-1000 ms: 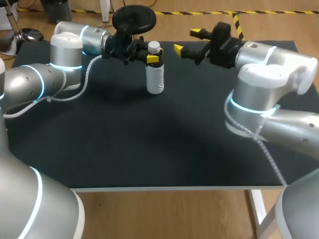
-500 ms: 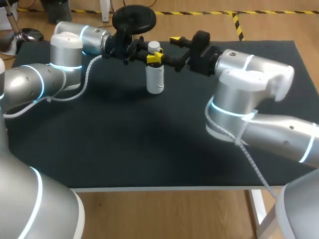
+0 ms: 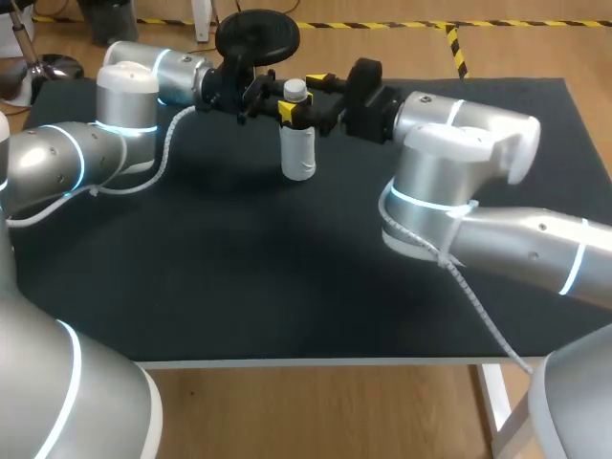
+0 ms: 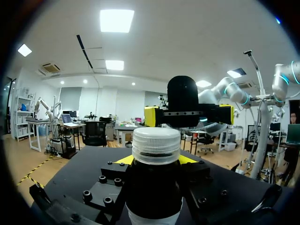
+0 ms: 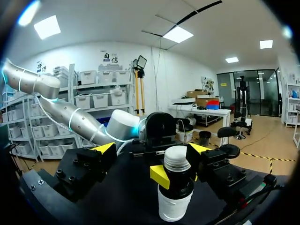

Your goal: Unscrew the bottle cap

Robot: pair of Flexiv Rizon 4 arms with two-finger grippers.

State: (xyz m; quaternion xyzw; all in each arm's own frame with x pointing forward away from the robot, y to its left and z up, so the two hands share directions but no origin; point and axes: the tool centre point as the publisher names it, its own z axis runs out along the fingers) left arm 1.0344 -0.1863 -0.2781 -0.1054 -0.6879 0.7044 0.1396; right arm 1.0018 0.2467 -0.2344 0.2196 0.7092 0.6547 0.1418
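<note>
A small white bottle with a white cap stands upright on the black table, far from me. My left gripper is shut on its dark upper body, just under the cap. In the left wrist view the bottle fills the space between my left gripper's fingers. My right gripper comes in level from the right, open. Its yellow tips straddle the cap without touching it. In the right wrist view my right gripper has the bottle nearer one finger.
The table's far edge runs just behind the bottle. My right arm's elbow stands over the table's right middle. My left arm lies along the far left.
My right arm has swung left from the far right, and its open gripper has come around the cap. The left gripper and the bottle have kept still.
</note>
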